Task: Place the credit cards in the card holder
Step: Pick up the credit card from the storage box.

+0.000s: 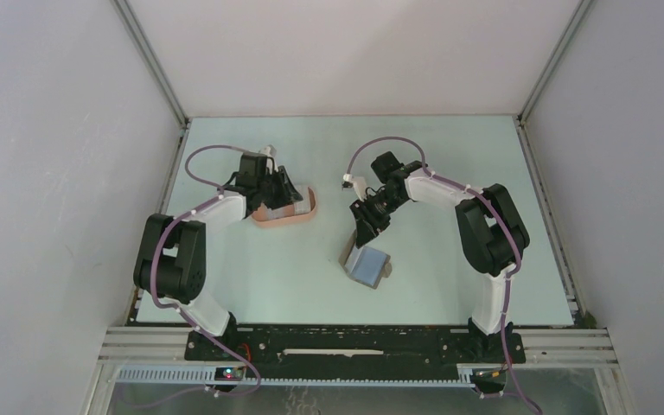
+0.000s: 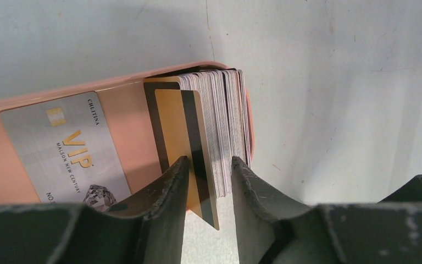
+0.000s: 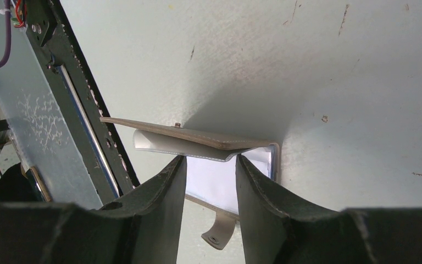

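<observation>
Left gripper (image 2: 210,165): closed in on an upright stack of credit cards (image 2: 222,121); one finger (image 2: 165,190) lies on the stack's front face and the other is at its near end, short of the back.
Gold card (image 2: 173,118): front of the stack, black stripe down it. Its lower left is hidden behind the finger and one corner pokes down between the fingers.
Tray: pink, just ahead of the fingertips, running off to their left. The stack stands at its rounded end, and its near rim is cut off by the fingers.
Silver card (image 2: 66,148): lies flat in the tray, left of the fingers, marked VIP. Its lower corner is covered.
Top view: the pale stack shows beside the left gripper (image 1: 275,192), inside the pink tray.
Right gripper (image 3: 210,162): jaws apart, nothing pinched between them.
Card holder: grey, just beyond the fingertips, flap lifted. Whether the tips touch it is unclear.
Between the right fingers: a pale inner pocket, contents unreadable.
Strap tab (image 3: 218,234): hangs below, partly cut off by a finger.
Table (image 3: 335,82): pale, scuffed.
</observation>
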Tool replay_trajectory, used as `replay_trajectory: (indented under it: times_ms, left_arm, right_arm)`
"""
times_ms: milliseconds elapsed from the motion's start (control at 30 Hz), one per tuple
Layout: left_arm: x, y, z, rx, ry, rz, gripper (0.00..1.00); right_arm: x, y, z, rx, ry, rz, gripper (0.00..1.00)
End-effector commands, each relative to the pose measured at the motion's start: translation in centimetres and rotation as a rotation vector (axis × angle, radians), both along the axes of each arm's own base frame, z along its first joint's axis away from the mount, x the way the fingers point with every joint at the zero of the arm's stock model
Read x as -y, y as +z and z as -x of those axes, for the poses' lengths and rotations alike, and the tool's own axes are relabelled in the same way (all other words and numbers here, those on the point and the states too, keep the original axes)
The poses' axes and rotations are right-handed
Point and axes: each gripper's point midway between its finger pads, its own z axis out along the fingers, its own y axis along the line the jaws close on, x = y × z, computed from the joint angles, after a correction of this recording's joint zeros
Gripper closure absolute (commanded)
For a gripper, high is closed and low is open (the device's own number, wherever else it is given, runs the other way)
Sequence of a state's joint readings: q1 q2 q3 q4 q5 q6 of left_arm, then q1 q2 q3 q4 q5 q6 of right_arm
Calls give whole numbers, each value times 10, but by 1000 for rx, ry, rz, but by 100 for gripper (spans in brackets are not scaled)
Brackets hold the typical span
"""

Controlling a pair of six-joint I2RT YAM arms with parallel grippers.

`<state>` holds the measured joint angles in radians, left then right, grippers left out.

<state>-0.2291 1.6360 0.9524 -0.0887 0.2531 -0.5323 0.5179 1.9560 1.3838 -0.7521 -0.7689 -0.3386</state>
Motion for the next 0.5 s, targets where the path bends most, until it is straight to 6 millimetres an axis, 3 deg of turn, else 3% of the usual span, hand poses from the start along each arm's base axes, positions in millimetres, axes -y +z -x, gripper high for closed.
replay_trajectory:
  times_ms: [0,467]
  left_arm:
    - [7,46,-17,114,-5,29,63]
    - [-1,48,-12,125,10,33,81]
  right_arm:
    - [-5,21,-9,43,8,-45,53]
    - [-5,21,-9,44,9,-46,53]
